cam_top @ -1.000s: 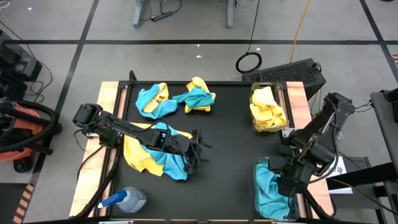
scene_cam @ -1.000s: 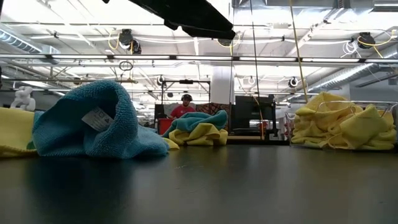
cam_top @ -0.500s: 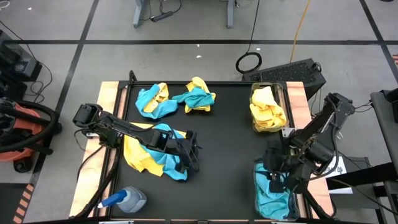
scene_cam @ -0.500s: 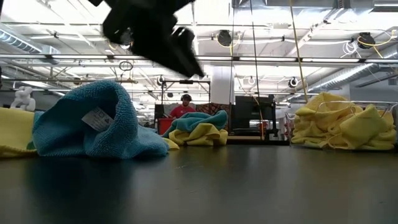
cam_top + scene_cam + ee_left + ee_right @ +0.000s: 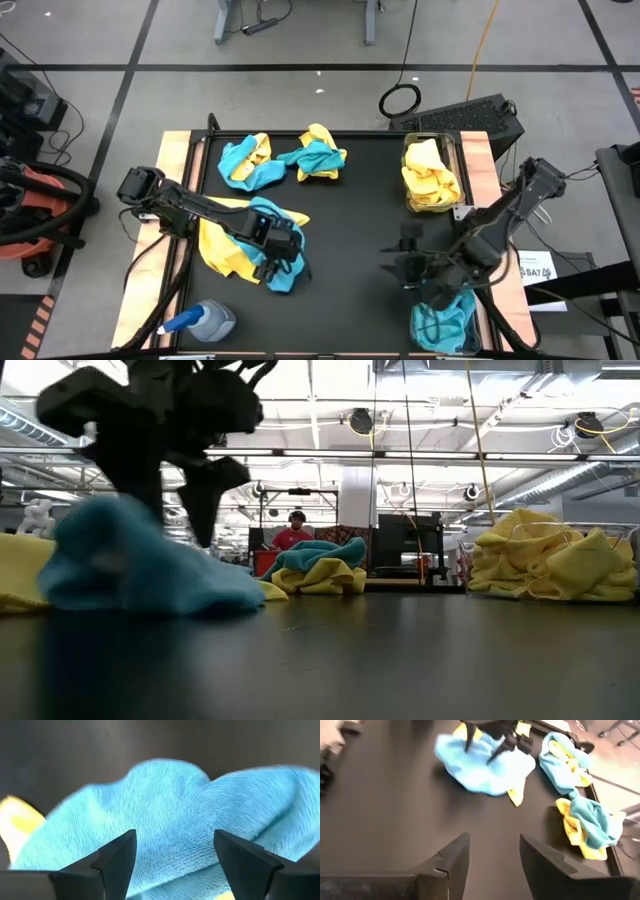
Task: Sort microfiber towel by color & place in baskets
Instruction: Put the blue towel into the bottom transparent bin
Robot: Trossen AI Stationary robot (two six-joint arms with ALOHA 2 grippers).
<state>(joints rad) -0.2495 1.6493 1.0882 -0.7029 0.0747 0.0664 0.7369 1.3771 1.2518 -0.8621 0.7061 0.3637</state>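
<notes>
While the left gripper [image 5: 278, 262] hangs with jaws apart over the teal towel [image 5: 165, 815] at the high view's lower left, it could pinch the yellow towel [image 5: 222, 250] beneath too; the right gripper [image 5: 402, 266], empty, jaws apart, sits lower right beside the teal basket [image 5: 445, 318]; readable letters on the white paper at the right

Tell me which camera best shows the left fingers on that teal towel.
Left wrist view: both open fingers straddle the teal towel. High view shows the left gripper over the pile; low view shows it blurred; right wrist view shows it distant.
</notes>
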